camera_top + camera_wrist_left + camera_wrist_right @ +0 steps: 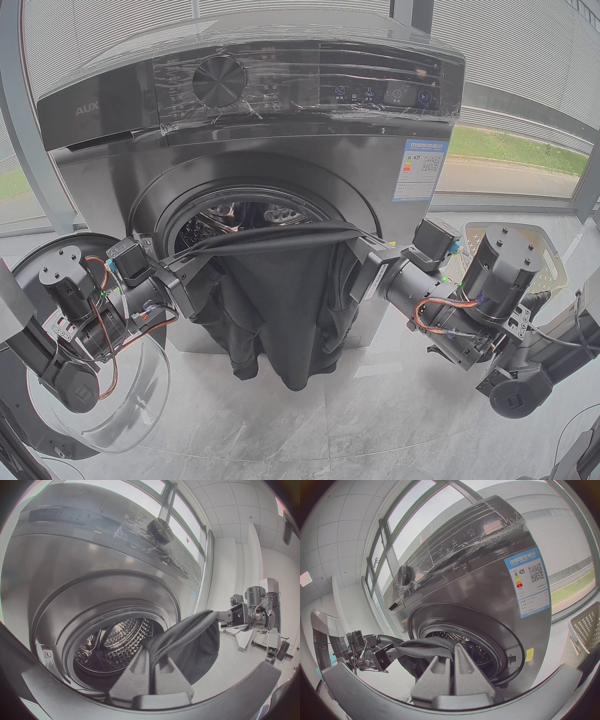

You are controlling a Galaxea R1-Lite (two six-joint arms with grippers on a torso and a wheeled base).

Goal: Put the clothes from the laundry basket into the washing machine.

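Head view: clothes (pixel 281 300) hang before washing machine (pixel 250 144), apparently outside drum (pixel 215 222)

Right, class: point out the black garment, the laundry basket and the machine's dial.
black garment (pixel 281 312): head view, hanging middle of the cloth.
laundry basket (pixel 586 627): right wrist view, its perforated wall.
dial (pixel 219 81): head view, centre of its face.
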